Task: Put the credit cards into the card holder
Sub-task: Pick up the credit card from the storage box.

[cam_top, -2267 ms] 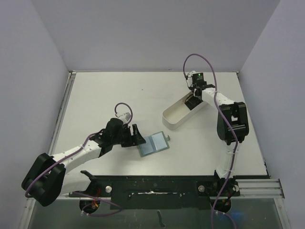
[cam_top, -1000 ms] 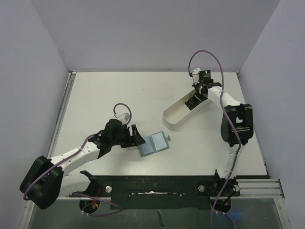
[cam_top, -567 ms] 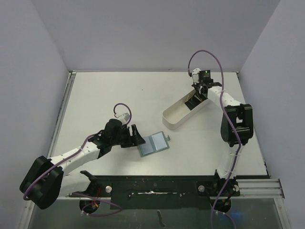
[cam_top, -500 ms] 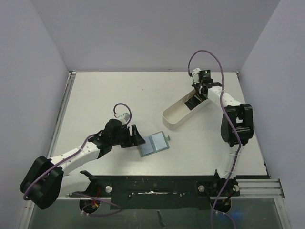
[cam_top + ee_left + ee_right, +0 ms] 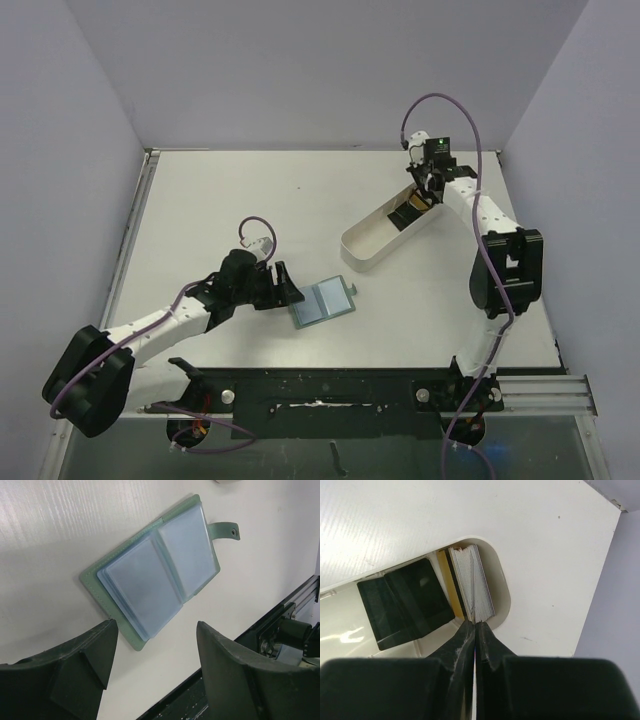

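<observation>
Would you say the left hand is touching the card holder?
Cannot tell: in the left wrist view a finger of the left hand overlaps the edge of the card holder, yet may hover above it.

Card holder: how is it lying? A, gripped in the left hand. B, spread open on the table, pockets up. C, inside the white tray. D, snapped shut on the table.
B: the card holder lies opened flat on the table, bluish pockets up, snap tab unfastened.
</observation>
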{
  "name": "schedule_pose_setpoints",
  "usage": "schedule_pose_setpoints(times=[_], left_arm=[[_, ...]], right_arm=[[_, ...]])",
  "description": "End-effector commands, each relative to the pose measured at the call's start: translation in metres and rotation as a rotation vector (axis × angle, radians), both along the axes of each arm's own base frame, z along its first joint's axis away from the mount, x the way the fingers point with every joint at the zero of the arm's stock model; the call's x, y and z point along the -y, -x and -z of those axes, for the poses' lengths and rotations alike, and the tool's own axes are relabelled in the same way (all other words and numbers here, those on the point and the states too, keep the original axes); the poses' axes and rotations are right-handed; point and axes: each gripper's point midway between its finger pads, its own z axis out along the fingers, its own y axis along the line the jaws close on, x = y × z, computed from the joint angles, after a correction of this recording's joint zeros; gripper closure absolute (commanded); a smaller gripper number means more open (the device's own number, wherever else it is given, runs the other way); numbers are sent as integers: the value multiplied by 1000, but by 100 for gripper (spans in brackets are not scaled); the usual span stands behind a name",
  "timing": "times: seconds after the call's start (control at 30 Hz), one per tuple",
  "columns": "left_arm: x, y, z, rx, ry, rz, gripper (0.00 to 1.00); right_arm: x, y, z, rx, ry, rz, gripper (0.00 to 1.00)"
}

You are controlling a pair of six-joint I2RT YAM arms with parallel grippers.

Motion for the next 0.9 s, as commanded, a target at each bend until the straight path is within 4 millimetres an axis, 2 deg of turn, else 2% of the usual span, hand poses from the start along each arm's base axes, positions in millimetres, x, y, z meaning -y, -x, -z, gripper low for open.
schedule_pose_setpoints(times=[0.0,0.13,0.27,0.43,0.67,0.77,0.87], left_arm=[[5,-10,-10,34,26,-7,40],[6,-12,-6,26,18,-7,50],[6,-13,1,12,9,-9,64],[5,-17,9,7,-13,-13,83],[7,-24,21,0,-28,-7,97],[7,-26,26,-10,-36,-14,99],[6,-29,31,-16,-46,-28,100]], right_arm=[[-14,4,-69,131,-89,11,100],[-35,25,-91,150,-178,34,100],[-58,57,-106,158,-343,80,100],[-109,104,-113,151,-538,-2,100],[-167,167,-109,78,-832,-101,100],[-189,191,-102,25,-929,-124,100],[-206,205,-92,-19,-989,-114,100]])
